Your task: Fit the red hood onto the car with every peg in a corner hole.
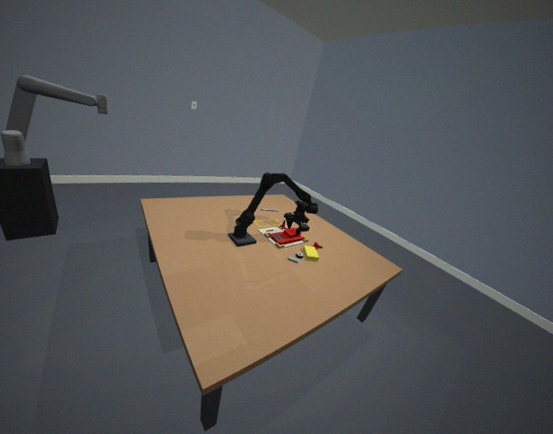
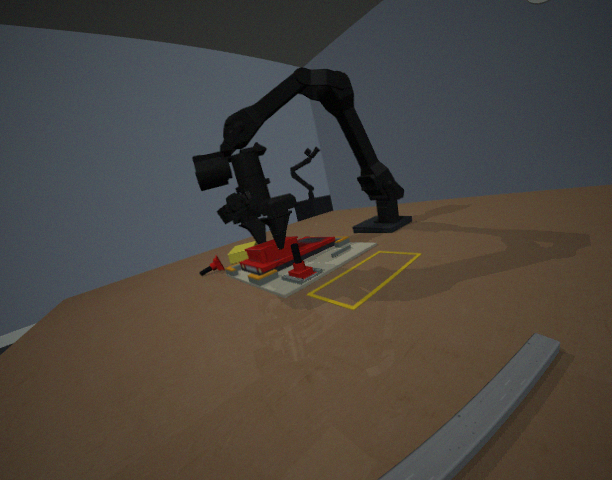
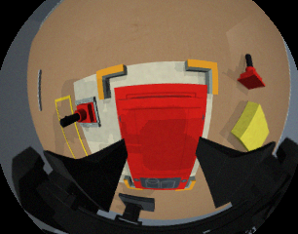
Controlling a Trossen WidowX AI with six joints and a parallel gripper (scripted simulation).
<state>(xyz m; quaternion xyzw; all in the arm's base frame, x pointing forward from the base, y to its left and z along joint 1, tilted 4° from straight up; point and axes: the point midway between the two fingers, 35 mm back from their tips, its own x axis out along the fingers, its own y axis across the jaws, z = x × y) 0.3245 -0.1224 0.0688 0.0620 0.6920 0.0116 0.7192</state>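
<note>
The red hood [image 1: 292, 231] [image 2: 266, 251] [image 3: 161, 119] is over the front deck of the red car chassis [image 1: 279, 239] [image 2: 318, 244]. It looks level and close to the deck, with no clear gap visible. The chassis sits in the jig on a pale plate [image 2: 359, 250] [image 3: 149, 72] with orange-topped corner blocks. My gripper [image 1: 293, 228] [image 2: 271, 245] [image 3: 161, 140] points down and is shut on the hood, with one finger at each long side. The engine block, the pegs and the corner holes are hidden, so I cannot tell whether the pegs are in.
A red piece with a black handle [image 2: 300, 271] [image 3: 89, 113] stands in a small holder beside the car. Opposite are a yellow block [image 1: 311, 253] [image 3: 251, 126] and a tipped red piece [image 1: 316, 245] [image 3: 251, 78]. A yellow outline [image 2: 330, 301] and grey bar [image 2: 477, 413] lie farther out.
</note>
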